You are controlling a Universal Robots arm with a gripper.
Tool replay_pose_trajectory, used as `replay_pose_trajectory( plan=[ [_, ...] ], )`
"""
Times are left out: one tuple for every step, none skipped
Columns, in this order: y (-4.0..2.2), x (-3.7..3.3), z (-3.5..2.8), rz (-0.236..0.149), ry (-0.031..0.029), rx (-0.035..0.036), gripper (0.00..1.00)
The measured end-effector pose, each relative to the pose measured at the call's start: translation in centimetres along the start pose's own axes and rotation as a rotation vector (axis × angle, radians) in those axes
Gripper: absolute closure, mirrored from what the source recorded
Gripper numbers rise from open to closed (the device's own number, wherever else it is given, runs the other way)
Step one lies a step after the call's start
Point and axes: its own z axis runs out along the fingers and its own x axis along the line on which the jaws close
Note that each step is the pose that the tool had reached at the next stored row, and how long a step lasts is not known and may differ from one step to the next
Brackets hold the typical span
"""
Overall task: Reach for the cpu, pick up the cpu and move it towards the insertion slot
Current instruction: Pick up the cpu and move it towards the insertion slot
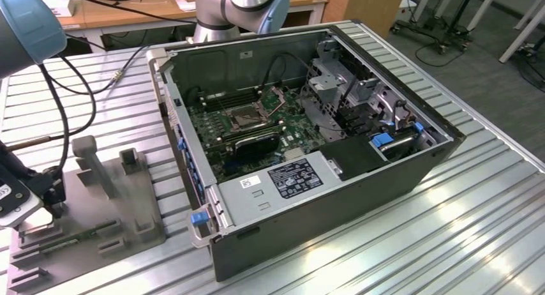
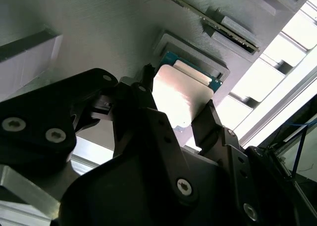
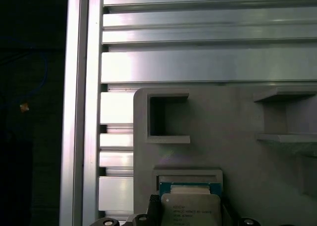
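**Gripper** (image 2: pixel 179 101): black, two-fingered, lowered over the grey plastic tray (image 1: pixel 96 202) at the exterior view's left, well apart from the computer case (image 1: pixel 358 193). Fingers (image 2: pixel 202 126) drawn in to the chip's width, one set against each of two opposite edges; the grip is closed on the chip.

**The cpu** (image 2: pixel 176 94): small flat square, pale silver-white top, teal-green rim. It lies directly between the fingertips, level with them, over a raised square recess (image 3: pixel 188 173) of the tray. In the first wrist view the cpu (image 3: pixel 190 209) sits in line with that recess.

**The insertion slot** (image 1: pixel 244 119): square socket, shiny frame, dark centre, on the green motherboard (image 1: pixel 294 116) inside the open case, far from the gripper.

**Memory strip** (image 1: pixel 76 234): long, narrow, green, lying on the tray near the gripper.

**Table** (image 1: pixel 409 244): ribbed aluminium, bearing both tray and case.
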Motion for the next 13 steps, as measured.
replay_pose_trajectory(
  plan=[
    [0.00,0.00,0.00,0.000,0.0000,0.0000,0.45],
    [0.00,0.00,-0.01,0.000,0.0001,0.0001,0.45],
    [0.00,0.00,-0.01,0.000,0.0001,0.0001,0.45],
    [0.00,0.00,-0.02,0.000,0.0001,0.0001,0.45],
    [0.00,0.00,-0.02,0.000,0.0002,-0.0002,0.45],
    [0.00,0.00,-0.02,0.000,0.0002,-0.0003,0.45],
    [0.00,0.00,-0.02,0.000,0.0002,-0.0003,0.45],
    [0.00,0.00,-0.02,0.000,0.0001,-0.0004,0.45],
    [0.00,0.00,-0.06,0.000,0.0002,-0.0003,0.45],
    [0.00,0.00,-0.12,0.000,0.0005,-0.0001,0.45],
    [0.00,0.00,-0.18,0.000,0.0005,-0.0002,0.45],
    [0.00,0.00,-0.24,0.000,0.0003,-0.0003,0.45],
    [0.01,-0.01,-0.30,0.000,0.0001,-0.0004,0.45]
  ],
)
